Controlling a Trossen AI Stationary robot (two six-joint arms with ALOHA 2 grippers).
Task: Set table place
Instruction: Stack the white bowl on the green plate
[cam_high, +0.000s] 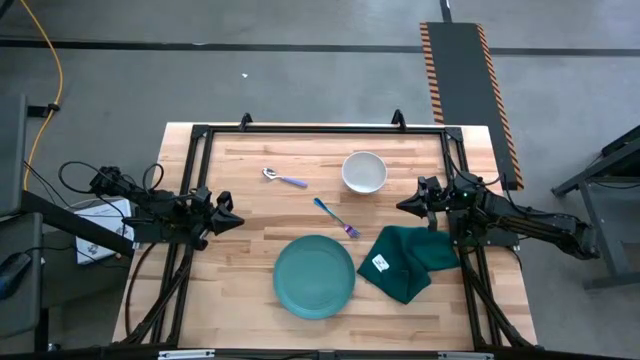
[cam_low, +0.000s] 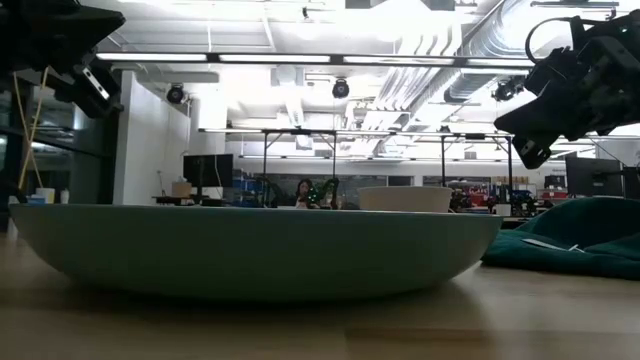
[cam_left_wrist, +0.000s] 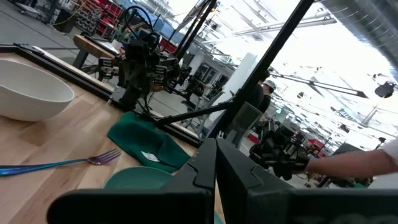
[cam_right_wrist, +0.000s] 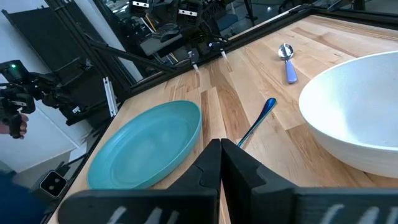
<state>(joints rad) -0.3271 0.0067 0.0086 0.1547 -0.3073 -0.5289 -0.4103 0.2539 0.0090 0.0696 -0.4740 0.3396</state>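
The teal plate (cam_high: 314, 276) lies flat on the wooden table (cam_high: 240, 280) near its near edge. It also shows in the right wrist view (cam_right_wrist: 146, 146). The white bowl (cam_high: 364, 171) stands at the far middle. The spoon (cam_high: 284, 179) lies left of the bowl. The fork (cam_high: 336, 217) lies between bowl and plate, its tines toward the cloth. My left gripper (cam_high: 236, 221) is shut and empty above the table's left edge, left of the plate. My right gripper (cam_high: 402, 206) is shut and empty at the right, between the bowl and the cloth.
A dark green cloth (cam_high: 408, 260) with a white tag lies crumpled right of the plate, below my right arm. A black metal frame (cam_high: 320, 128) edges the table. There is bare wood between my left gripper and the spoon. People show in the room beyond the table.
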